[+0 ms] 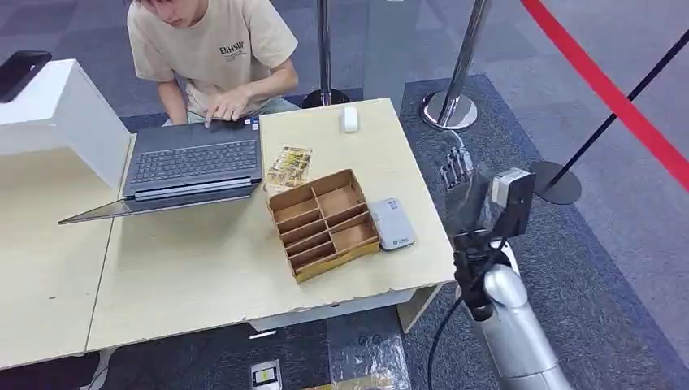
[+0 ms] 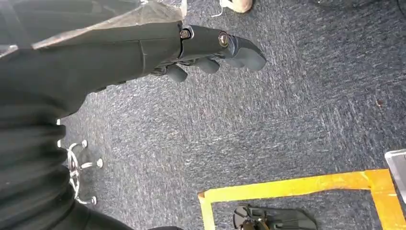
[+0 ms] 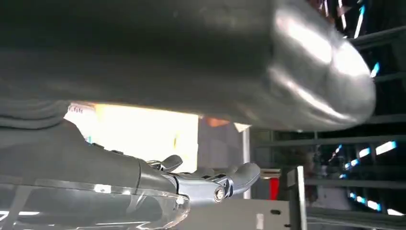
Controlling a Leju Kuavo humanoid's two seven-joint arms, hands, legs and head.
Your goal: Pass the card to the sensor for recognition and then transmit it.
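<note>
the right hand (image 1: 457,169) is raised beside the right edge of the tabletop (image 1: 203,268), fingers pointing up and a little apart, holding nothing; the right wrist view shows its fingers (image 3: 239,173) stretched out loosely with nothing between them. the left hand (image 2: 210,50) hangs over grey carpet (image 2: 287,105), fingers gently curled yet apart — nothing in it. on the tabletop, a small stack of gold-patterned cards (image 1: 288,169) lies between the open laptop (image 1: 188,166) and the wooden divided tray (image 1: 323,223), just beside the tray's far corner. the grey sensor (image 1: 392,223) lies flat against the tray's right side, near the tabletop edge — well apart from the right hand. a person (image 1: 213,53) sits behind the laptop with a hand on its far edge, and a white mouse (image 1: 350,119) rests near the far edge.
</note>
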